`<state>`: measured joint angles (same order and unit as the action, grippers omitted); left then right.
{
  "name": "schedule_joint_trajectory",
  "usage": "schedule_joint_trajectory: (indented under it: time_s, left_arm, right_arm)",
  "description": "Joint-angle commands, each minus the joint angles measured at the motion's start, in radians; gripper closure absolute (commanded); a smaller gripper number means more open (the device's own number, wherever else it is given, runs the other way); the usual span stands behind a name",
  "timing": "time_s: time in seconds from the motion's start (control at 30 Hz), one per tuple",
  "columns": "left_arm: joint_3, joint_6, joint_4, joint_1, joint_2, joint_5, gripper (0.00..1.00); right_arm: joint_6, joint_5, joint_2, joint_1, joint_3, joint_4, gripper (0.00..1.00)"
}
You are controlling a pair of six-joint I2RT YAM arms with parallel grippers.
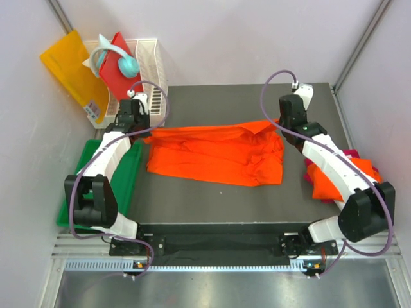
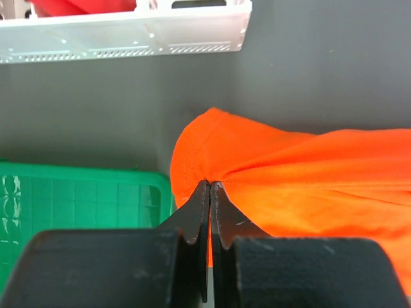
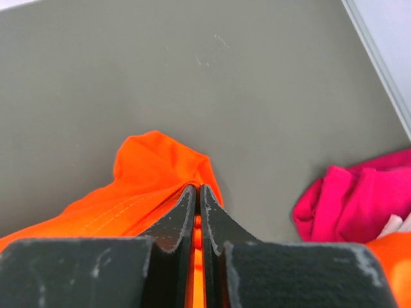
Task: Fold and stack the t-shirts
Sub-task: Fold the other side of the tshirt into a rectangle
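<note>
**Both jaws clamped on the shirt's far corners**

The orange shirt [image 1: 218, 154] lay crumpled but spread on the dark surface [image 1: 212, 199], its long axis running straight from one pair of jaws to the other. The left jaws were pressed together on its far left corner, with a puckered fold of hem [image 2: 192, 154] bulging just beyond their tips. The right jaws were likewise shut on the far right corner, where a small hump of cloth [image 3: 157, 157] stood ahead of them.

From each pair of jaws the rest of the shirt ran inward toward the other pair and back toward the arms' bases. Neither arm was nearer, since each held its own end. The held edge was thus the far long edge, and the free edge lay behind both jaws. My judgement is that the next move depended on this: both corners carried together, level, back over the body of the shirt.

A pink shirt [image 3: 359, 199] lay bunched to the outer side of the right jaws, apart from the held cloth.
</note>
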<state>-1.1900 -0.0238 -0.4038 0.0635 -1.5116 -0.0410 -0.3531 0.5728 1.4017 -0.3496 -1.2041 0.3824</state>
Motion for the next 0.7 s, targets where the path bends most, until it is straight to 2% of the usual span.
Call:
schedule_joint_trajectory:
  time_s: [0.0, 0.67]
  left_arm:
    - [0.018, 0.009, 0.017, -0.034, 0.039, -0.007, 1.0]
    - [0.104, 0.044, 0.022, -0.039, 0.007, 0.036, 1.0]
  right_arm:
    - [-0.03, 0.032, -0.076, 0.011, 0.057, -0.017, 1.0]
    - [-0.138, 0.004, -0.247, -0.043, 0.299, 0.062, 1.0]
